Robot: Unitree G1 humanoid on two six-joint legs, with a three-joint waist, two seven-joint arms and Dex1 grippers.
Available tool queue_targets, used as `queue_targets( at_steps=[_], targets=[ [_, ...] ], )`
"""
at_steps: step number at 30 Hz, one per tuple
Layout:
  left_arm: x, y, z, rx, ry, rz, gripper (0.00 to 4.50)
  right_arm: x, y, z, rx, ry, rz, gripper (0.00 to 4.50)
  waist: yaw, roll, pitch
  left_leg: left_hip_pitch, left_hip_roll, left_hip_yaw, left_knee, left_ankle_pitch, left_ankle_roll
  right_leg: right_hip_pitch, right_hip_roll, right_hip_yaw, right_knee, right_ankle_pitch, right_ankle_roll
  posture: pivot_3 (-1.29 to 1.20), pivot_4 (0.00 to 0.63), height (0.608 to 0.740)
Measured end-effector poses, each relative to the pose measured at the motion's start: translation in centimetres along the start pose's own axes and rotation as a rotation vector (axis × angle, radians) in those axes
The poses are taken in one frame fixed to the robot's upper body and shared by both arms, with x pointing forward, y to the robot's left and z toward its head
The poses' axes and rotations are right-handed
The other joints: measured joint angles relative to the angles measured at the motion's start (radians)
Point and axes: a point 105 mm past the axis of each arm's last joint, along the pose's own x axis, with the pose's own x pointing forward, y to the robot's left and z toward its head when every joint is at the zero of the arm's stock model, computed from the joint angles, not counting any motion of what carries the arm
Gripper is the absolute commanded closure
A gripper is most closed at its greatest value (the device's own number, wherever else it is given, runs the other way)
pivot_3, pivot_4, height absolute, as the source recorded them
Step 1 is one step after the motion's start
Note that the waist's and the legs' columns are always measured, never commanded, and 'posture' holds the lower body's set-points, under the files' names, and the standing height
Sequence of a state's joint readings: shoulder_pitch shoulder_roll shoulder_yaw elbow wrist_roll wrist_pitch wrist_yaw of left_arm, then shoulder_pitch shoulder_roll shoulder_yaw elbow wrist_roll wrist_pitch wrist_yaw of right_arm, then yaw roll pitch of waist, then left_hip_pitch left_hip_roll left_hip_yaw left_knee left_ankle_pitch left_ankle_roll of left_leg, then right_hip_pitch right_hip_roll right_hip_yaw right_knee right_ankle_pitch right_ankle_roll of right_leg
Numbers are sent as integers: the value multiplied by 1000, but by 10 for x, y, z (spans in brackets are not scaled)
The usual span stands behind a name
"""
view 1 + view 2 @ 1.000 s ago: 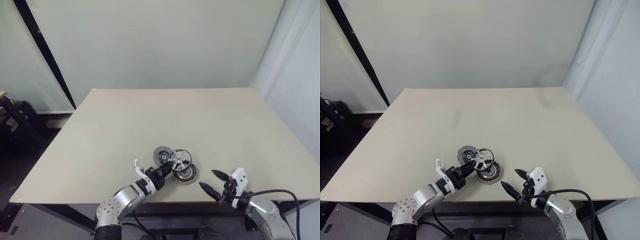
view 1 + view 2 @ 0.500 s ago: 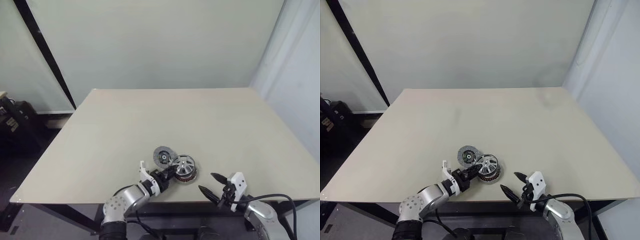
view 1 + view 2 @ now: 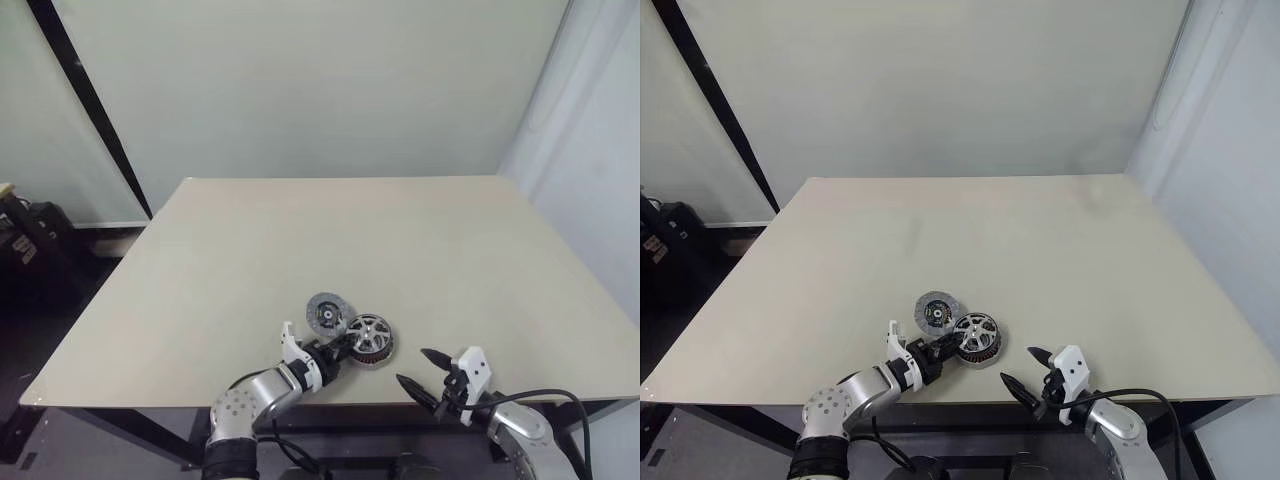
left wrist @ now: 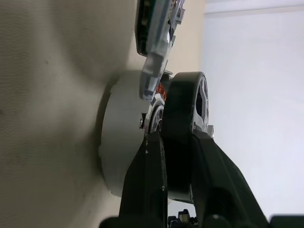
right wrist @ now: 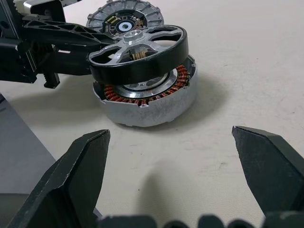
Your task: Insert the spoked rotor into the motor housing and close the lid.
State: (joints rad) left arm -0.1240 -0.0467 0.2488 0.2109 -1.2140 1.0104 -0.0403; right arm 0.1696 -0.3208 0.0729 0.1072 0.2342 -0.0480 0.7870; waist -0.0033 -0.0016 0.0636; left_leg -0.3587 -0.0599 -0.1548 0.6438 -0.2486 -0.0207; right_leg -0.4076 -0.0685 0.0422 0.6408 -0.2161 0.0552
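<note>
The broad, matte beige tabletop (image 3: 400, 250) carries three round parts near its front edge. The left arm reaches low from the near edge, forward and toward the right; the left gripper (image 4: 176, 142) has its jaws clamped on the dark rim of the spoked rotor (image 5: 140, 50), a black-rimmed wheel with shiny silver spokes. The rotor sits tilted atop the motor housing (image 5: 152, 99), a pale grey metal puck ringed with copper-orange windings, not fully seated. Just behind lies the lid (image 3: 326, 313), a flat grey disc with dark inner ring. The right gripper (image 3: 422, 372) hovers nearby to the right, jaws wide apart, pointing at the housing.
</note>
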Motion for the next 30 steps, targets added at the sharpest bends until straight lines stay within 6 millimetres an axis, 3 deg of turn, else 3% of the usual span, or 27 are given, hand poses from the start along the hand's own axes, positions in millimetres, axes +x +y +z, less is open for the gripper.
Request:
queue_targets(
  at_steps=[8, 10, 24, 30],
  targets=[
    [1, -10, 1, 35, 11, -32, 496, 0, -1, -1, 1, 4, -4, 0, 1, 1, -1, 0, 0, 2, 4, 0, -1, 3, -1, 0, 0, 0, 0, 0, 0, 740],
    [2, -15, 1, 57, 14, -37, 32, 0, -1, -1, 2, 5, -5, 0, 1, 1, -1, 0, 0, 3, 6, 0, -1, 3, -1, 0, 0, 0, 0, 0, 0, 740],
    [1, -36, -5, 367, 78, 82, 32, -1, -2, -5, 9, 15, -18, 0, -13, 0, 0, -1, 2, 3, 1, 1, 3, 0, -1, 0, 0, 0, 1, 0, 0, 740],
    [-14, -36, 13, 617, 54, 202, 32, -1, -5, -5, 6, 16, -30, 0, -13, 1, 0, 0, 2, 3, -1, -2, 3, -1, 0, 0, 1, 1, 1, 0, 0, 740]
  ],
)
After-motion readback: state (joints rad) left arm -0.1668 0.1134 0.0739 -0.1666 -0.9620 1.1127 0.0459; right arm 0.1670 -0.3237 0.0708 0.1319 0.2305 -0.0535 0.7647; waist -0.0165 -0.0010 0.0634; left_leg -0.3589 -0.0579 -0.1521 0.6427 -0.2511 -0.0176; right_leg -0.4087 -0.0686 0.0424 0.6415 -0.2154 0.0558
